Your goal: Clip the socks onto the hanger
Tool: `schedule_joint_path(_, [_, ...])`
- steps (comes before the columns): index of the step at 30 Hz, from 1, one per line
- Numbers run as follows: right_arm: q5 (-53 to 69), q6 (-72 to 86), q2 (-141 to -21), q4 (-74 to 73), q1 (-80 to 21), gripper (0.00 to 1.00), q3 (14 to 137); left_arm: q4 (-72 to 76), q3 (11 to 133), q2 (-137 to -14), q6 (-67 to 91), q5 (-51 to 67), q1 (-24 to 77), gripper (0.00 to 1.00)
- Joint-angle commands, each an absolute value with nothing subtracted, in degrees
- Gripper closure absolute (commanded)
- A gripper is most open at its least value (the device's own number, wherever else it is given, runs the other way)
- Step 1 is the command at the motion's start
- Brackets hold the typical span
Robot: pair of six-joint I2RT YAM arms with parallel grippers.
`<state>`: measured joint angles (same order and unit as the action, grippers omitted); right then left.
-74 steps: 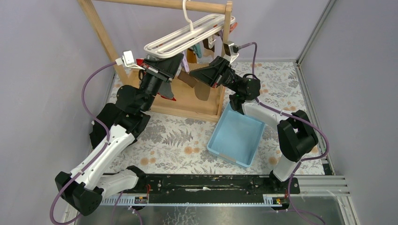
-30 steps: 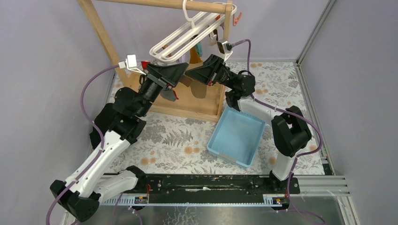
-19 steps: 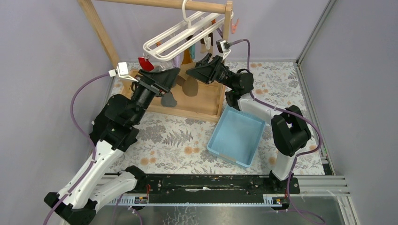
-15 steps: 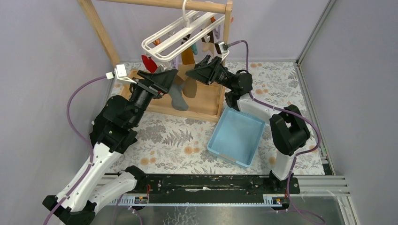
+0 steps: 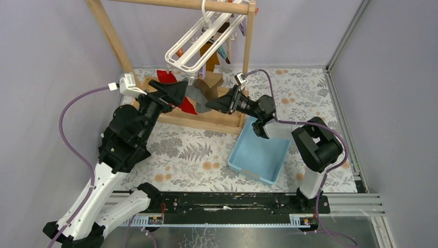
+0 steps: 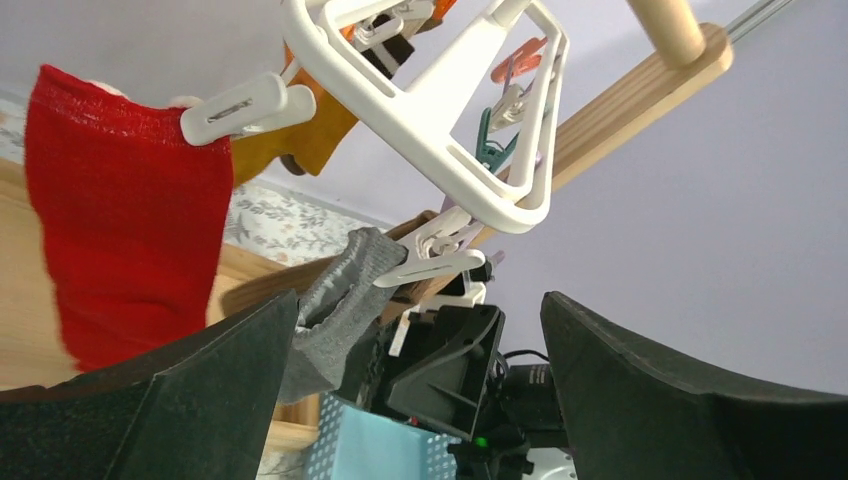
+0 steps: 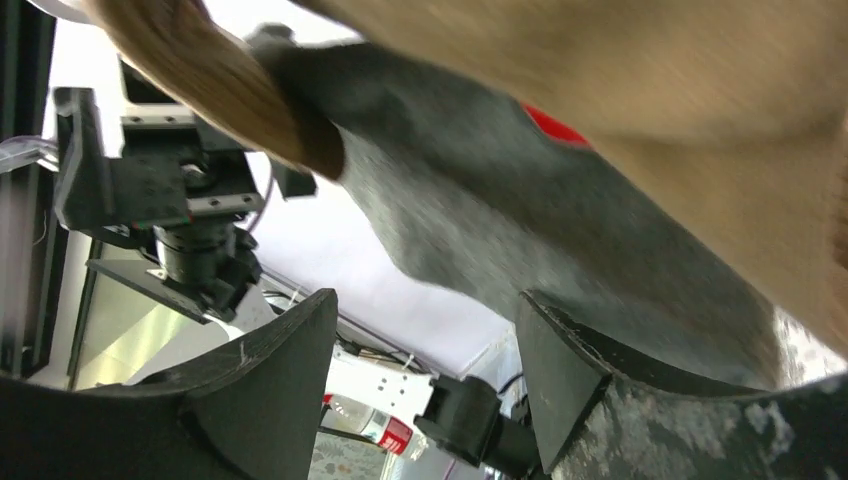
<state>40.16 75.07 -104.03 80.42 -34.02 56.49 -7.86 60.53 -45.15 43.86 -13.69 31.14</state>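
Note:
The white hanger point(image 5: 199, 39) hangs tilted by its hook from the wooden rail; its frame end point(image 6: 440, 130) fills the top of the left wrist view. A lighter tan sock point(image 5: 213, 80) dangles under it and looms large and blurred in the right wrist view point(image 7: 700, 110), beside a darker brown sock point(image 7: 215, 90). My left gripper point(image 5: 178, 93) point(image 6: 417, 300) sits below the hanger's near end, open and empty. Opposite it, my right gripper point(image 5: 210, 106) point(image 7: 425, 300) is under the socks, also open and holding nothing.
A red sock point(image 6: 130, 220), a grey sock point(image 6: 340, 300) under a white clip point(image 6: 440, 262) and a mustard-orange sock point(image 6: 300, 140) also hang here. The wooden stand point(image 5: 111, 41) has a base board point(image 5: 206, 120). A blue bin point(image 5: 261, 152) lies right of it.
Both grippers opened and dropped back from the hanger. The right one let go of the brown fabric it pinched. The hanger turned, its near end swinging right, socks dangling.

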Motion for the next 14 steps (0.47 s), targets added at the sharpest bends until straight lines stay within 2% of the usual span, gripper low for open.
schedule_joint_path(1, [39.9, 72.3, -98.4, 82.1, -32.9, 0.28, 51.3, -15.1, 65.3, -47.4, 39.1, -15.9, 31.6, 0.01])
schedule_joint_path(14, [39.0, 62.8, -86.8, 71.1, -32.3, 0.28, 41.0, -14.0, 61.7, -45.6, 40.3, -15.5, 31.6, 0.01])
